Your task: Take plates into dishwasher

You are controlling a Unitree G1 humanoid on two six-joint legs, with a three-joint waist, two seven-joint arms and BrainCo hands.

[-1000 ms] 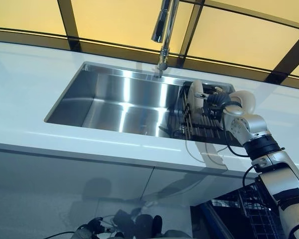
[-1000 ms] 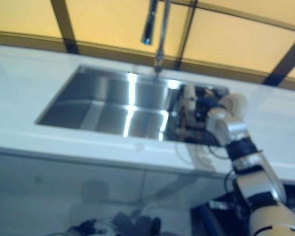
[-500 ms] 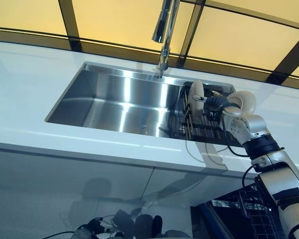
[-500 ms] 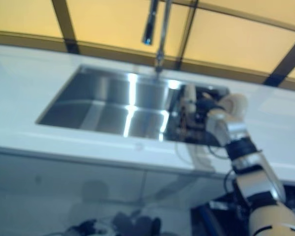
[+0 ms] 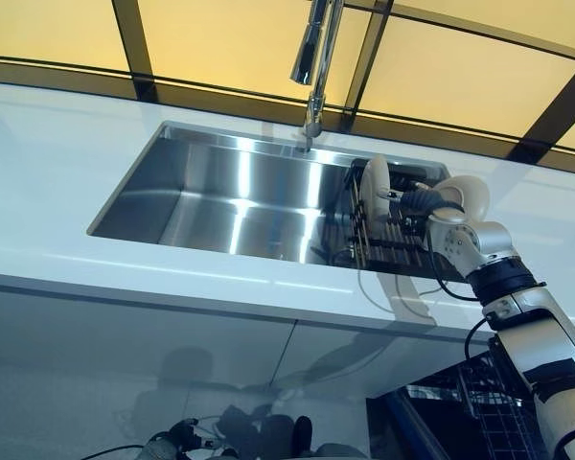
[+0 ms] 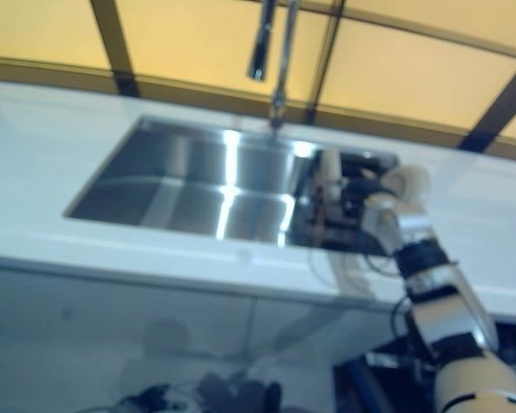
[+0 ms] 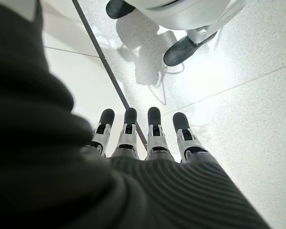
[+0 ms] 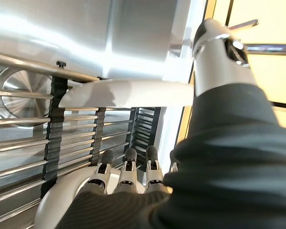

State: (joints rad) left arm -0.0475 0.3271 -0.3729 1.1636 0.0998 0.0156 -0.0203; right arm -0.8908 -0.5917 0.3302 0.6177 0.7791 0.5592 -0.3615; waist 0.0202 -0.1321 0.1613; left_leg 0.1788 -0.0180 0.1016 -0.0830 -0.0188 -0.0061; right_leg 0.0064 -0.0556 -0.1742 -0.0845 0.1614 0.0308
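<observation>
Counter [image 5: 57, 192]: a white counter runs across the view, with a steel sink [image 5: 220, 192] set into it and a tap [image 5: 314, 57] rising behind the sink.
Rack [image 5: 393, 244]: a dark wire dish rack sits in the right end of the sink.
Plates: one white plate [image 5: 373, 187] stands on edge in the rack at its left side; a second white plate [image 5: 468, 196] stands at the rack's right end, behind the right hand.
Right hand [image 5: 424, 199]: it reaches over the rack, between the two plates, its dark cover toward the camera.
Right fingers [image 8: 128, 162]: in the wrist view they extend straight, side by side, over the rack's bars; the rim of a white plate [image 8: 124, 93] crosses just beyond the fingertips, and the thumb [image 8: 214, 57] rises apart, past that rim. Contact with the plate cannot be made out.
Left hand [image 7: 148, 143]: it hangs low, away from the counter, fingers straight and slightly spread above the pale floor [image 7: 248, 105], holding nothing.
</observation>
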